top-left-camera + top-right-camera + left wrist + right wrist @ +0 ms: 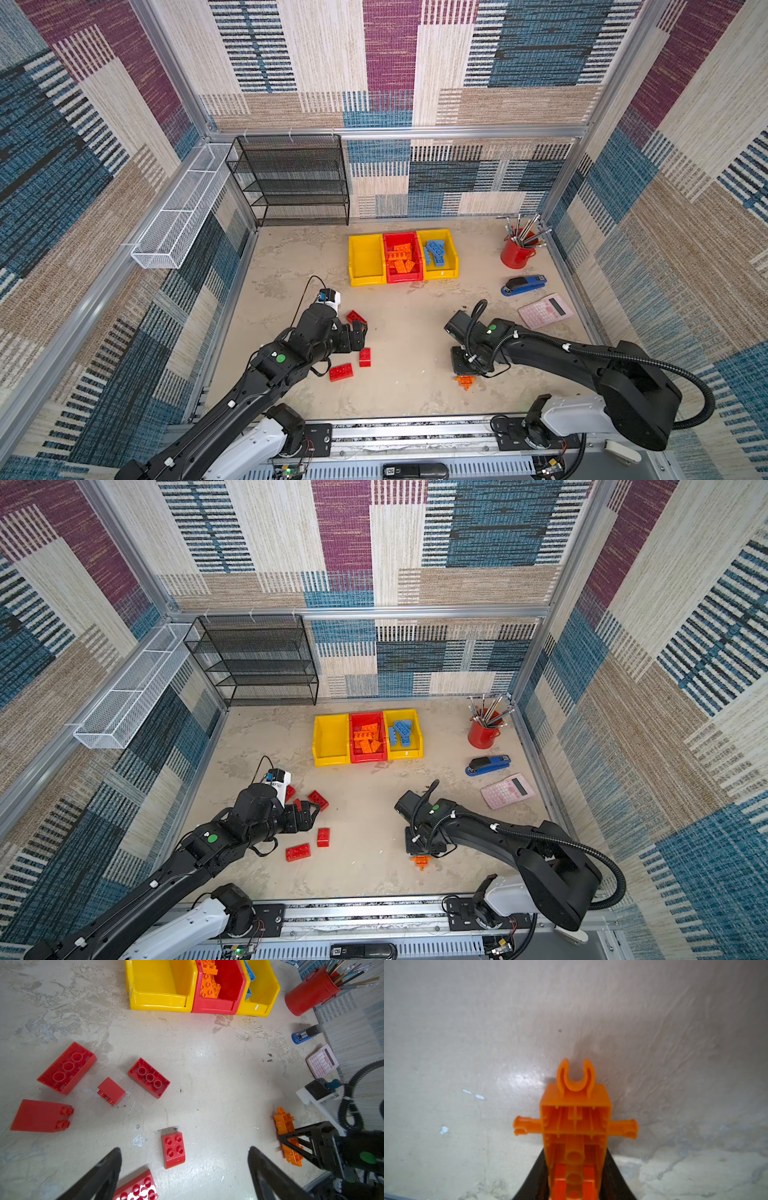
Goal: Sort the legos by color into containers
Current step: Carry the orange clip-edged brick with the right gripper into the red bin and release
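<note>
Right gripper [574, 1167] is clenched on the spiky orange piece [574, 1118], close to the table [415, 324] at the lower middle of a top view. We should raise it straight up first, then swing toward the red bin [405, 277] at upper centre, where the orange bricks [402, 259] lie, keeping its side pegs off the rim. Left gripper [184, 1152] hangs released over the red bricks [149, 1077].
</note>
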